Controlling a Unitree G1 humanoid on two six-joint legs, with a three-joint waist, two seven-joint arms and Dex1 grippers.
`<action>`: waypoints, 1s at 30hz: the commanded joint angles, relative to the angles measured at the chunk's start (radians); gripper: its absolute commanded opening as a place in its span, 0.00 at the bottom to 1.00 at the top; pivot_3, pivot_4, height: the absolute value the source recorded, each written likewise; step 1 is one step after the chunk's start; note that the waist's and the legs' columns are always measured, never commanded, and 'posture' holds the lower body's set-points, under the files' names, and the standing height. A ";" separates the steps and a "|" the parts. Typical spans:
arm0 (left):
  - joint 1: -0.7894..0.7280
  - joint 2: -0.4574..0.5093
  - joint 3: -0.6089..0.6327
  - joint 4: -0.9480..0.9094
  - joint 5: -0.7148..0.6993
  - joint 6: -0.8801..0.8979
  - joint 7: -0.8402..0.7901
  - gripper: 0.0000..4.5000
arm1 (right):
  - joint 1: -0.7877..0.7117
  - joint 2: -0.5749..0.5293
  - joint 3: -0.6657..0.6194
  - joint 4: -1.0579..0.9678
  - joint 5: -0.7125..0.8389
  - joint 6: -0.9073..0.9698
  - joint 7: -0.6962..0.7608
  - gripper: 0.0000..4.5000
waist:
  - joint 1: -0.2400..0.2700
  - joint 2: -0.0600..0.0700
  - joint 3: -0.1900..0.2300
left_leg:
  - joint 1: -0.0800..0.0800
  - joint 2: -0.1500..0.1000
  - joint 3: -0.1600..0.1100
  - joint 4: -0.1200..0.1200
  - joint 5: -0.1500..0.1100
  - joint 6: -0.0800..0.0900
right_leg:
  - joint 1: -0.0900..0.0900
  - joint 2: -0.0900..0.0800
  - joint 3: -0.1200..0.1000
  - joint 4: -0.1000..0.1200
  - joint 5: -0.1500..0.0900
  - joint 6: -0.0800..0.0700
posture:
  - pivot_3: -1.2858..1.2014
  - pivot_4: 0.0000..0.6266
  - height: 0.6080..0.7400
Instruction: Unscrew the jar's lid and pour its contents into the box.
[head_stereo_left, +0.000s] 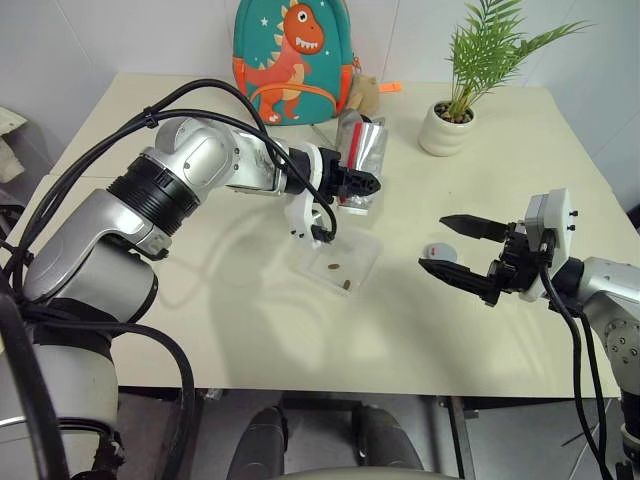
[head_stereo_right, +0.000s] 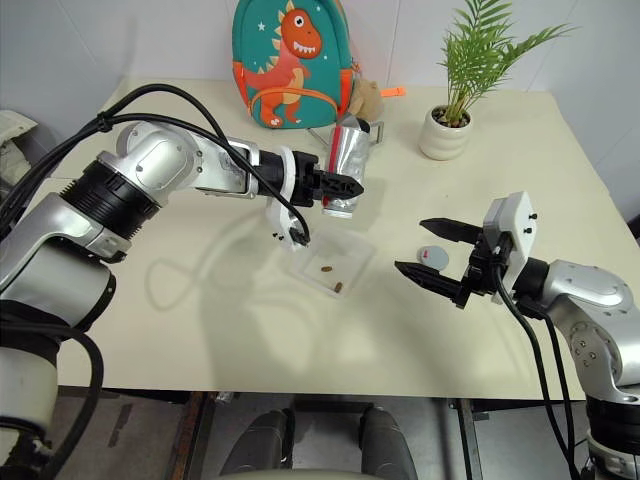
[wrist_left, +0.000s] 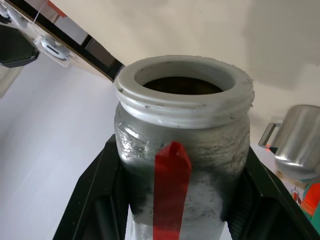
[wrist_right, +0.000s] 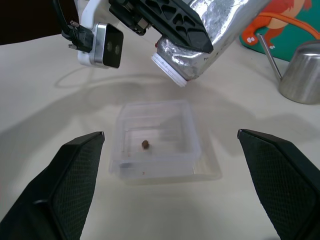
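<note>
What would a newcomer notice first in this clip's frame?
The left gripper holds the open jar tipped mouth-down over the clear box mid-table, where two dark pellets already lie. To the right, the right gripper waits wide open beside the lid lying on the table. A dinosaur backpack and a potted plant stand along the far edge.

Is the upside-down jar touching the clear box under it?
Apart. In the right wrist view the jar, tipped mouth-down in the left gripper, hangs above the box, with bare table showing between its white rim and the box's far edge.
</note>
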 joint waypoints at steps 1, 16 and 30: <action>-0.052 -0.005 0.020 0.017 -0.011 0.026 0.044 0.44 | -0.001 0.006 -0.004 -0.032 -0.009 -0.026 -0.009 1.00 | 0.001 0.000 0.000 | 0.000 0.000 0.000 0.000 0.000 0.000 | 0.000 0.000 0.000 0.000 0.000 0.000 | 0.52 0.24 1.00; 0.370 -0.108 0.559 -0.090 -1.062 0.417 -0.720 0.44 | -0.047 -0.044 -0.042 0.019 0.009 -0.043 0.077 1.00 | -0.002 0.000 0.000 | 0.001 0.001 0.000 0.001 0.000 0.000 | -0.001 0.001 0.000 0.004 -0.001 -0.001 | 0.52 0.24 1.00; 0.789 -0.302 0.983 -0.451 -1.626 1.089 -0.825 0.44 | -0.202 -0.098 0.038 0.146 -0.038 -0.031 0.169 1.00 | -0.001 0.001 0.000 | 0.002 0.001 -0.001 0.002 0.000 0.000 | 0.000 0.000 0.000 0.005 0.000 -0.001 | 0.52 0.24 1.00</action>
